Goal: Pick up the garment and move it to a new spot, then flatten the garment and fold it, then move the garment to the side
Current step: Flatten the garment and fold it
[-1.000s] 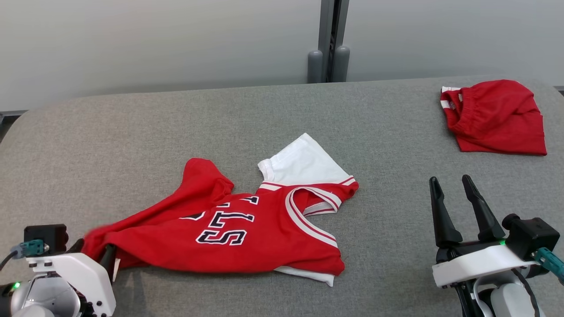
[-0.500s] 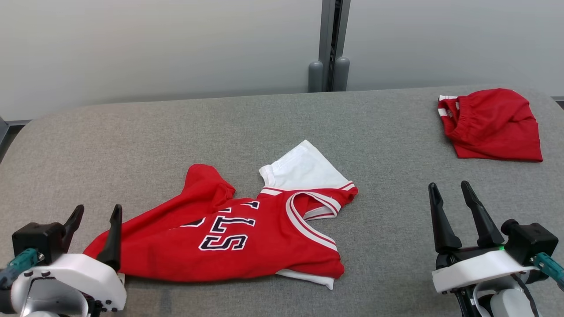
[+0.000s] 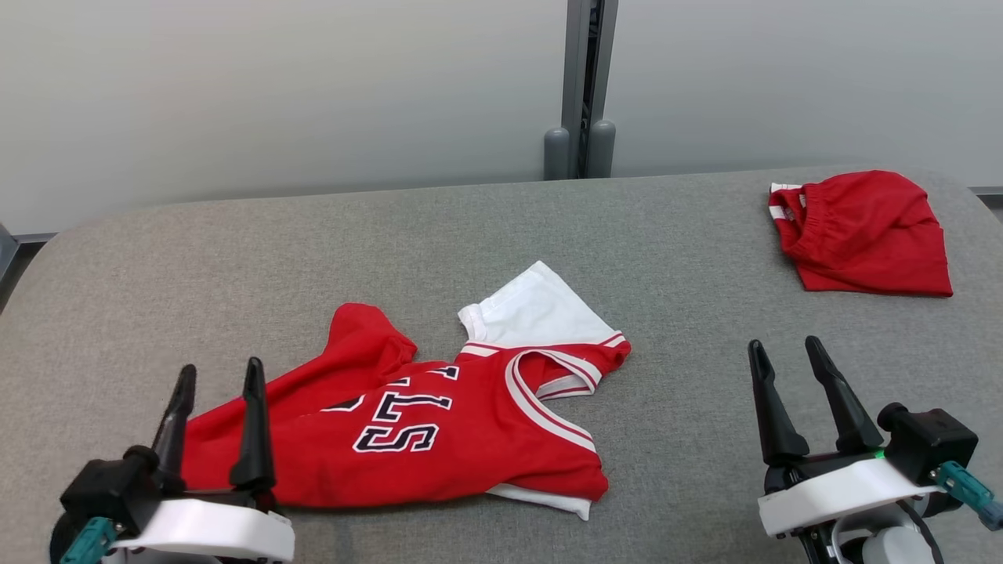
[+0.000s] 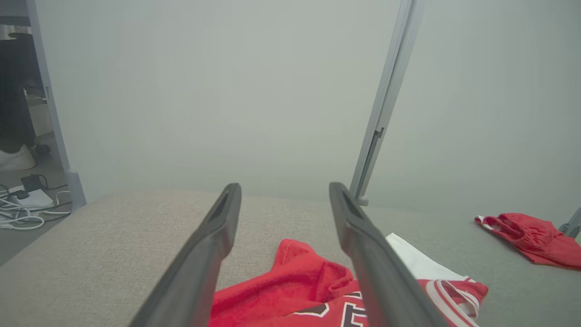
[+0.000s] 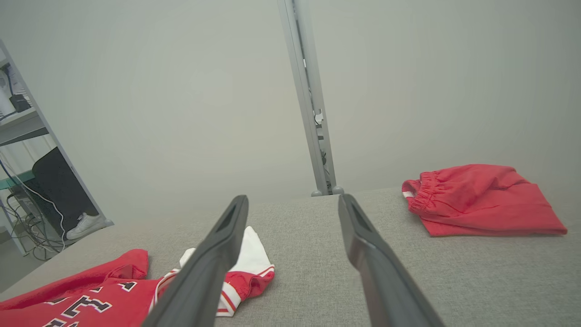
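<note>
The garment is a red jersey with white trim, dark letters and a white sleeve, lying crumpled on the grey table left of centre. It shows low in the left wrist view and at the lower left of the right wrist view. My left gripper stands open at the jersey's left end, lifted off the cloth, with nothing between its fingers. My right gripper stands open over bare table to the jersey's right, empty.
A second red garment, shorts with an elastic waistband, lies at the table's far right. A grey post rises behind the table's far edge. Cables on the floor lie beyond the table's left end.
My left gripper has risen from the jersey's left end with fingers now pointing up. The camera has tilted, shifting the scene down. The right gripper has kept its place.
</note>
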`<state>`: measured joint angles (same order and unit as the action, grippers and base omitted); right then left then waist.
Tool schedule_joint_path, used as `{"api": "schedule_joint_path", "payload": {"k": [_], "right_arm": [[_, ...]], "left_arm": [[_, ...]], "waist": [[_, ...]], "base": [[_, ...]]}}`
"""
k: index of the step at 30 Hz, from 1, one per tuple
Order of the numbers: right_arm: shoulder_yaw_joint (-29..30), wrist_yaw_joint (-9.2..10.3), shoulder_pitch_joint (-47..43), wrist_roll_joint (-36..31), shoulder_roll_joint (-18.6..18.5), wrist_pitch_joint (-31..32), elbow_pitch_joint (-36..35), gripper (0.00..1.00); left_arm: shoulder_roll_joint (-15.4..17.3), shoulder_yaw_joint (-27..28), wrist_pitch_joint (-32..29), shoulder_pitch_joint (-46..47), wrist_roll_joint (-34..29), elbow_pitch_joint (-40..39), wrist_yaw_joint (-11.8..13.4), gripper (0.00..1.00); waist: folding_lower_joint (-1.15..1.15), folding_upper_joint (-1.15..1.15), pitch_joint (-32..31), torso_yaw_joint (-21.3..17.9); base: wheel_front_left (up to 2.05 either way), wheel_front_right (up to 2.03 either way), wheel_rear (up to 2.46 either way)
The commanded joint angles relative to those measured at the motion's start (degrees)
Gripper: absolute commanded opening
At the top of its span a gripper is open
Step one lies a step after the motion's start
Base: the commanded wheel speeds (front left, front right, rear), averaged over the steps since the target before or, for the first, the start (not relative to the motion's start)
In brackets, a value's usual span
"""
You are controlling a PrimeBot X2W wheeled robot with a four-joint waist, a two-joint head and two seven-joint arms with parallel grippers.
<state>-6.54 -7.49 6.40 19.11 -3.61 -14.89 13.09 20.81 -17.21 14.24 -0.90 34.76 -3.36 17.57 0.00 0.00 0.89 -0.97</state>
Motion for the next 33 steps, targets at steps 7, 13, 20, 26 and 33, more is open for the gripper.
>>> {"api": "schedule_joint_path", "payload": {"k": [7, 13, 20, 26, 33], "right_arm": [[-1.1, -0.02, -1.2, 0.5, -0.1, -0.3, 0.2, 1.00], [-1.9, -0.02, -0.6, 0.5, -0.6, -0.3, 0.5, 1.00], [-4.0, -0.02, -0.3, 1.2, -1.2, -0.3, 1.7, 1.00], [-13.5, -0.02, 1.8, 6.7, -3.6, 6.5, 5.7, 1.00], [-19.6, -0.02, 4.6, 12.3, -6.3, 12.6, 10.1, 1.00]], "left_arm": [[-4.7, 3.1, 1.0, -0.5, -2.1, 3.3, -3.2, 1.00], [-6.9, 4.9, 1.0, -0.2, -4.8, 5.0, -6.0, 1.00], [-8.2, 5.5, 1.0, 0.0, -6.5, 6.6, -8.1, 1.00], [-9.5, 5.3, 1.0, 0.6, -7.7, 8.1, -10.0, 1.00], [-10.7, 5.7, 1.0, 0.8, -8.5, 9.7, -11.3, 1.00]], "waist": [[0.00, 0.00, 0.3, 0.6], [0.00, 0.00, 0.1, 1.2], [0.00, 0.00, -0.3, 2.0], [0.00, 0.00, -0.2, 4.6], [0.00, 0.00, -0.2, 9.6]], "base": [[0.00, 0.00, 0.00], [0.00, 0.00, 0.00], [0.00, 0.00, 0.00], [0.00, 0.00, 0.00], [0.00, 0.00, 0.00]]}}
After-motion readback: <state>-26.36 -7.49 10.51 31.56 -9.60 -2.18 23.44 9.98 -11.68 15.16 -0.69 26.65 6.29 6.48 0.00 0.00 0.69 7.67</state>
